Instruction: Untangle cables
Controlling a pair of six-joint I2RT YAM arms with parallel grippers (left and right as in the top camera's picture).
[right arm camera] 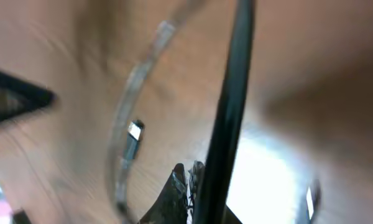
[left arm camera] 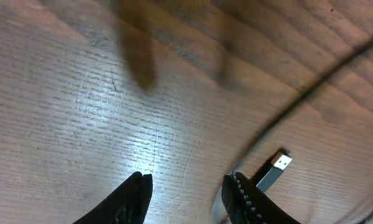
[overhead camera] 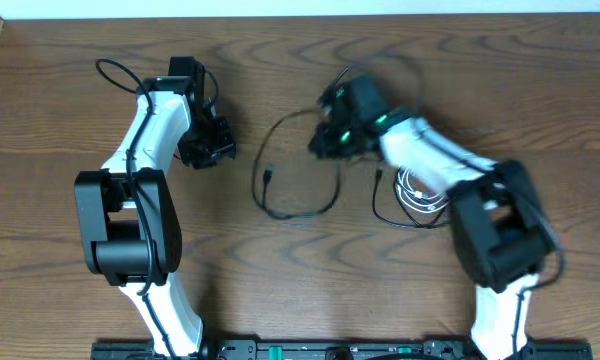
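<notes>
Wood-grain desk (overhead camera: pixel 280 60) bears a thin black cable (overhead camera: pixel 290 216) in a loose loop and a white cable (overhead camera: pixel 420 195) coiled small; right hand (overhead camera: pixel 322 140) pinches the black one, left hand (left arm camera: pixel 188 182) spread.

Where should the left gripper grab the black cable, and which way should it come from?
Probably the black cable is best taken by its plug end, coming from straight above. The plug lies flat on the table, a short straight bar with nothing on top of it, so the left gripper could close across its narrow sides.
</notes>
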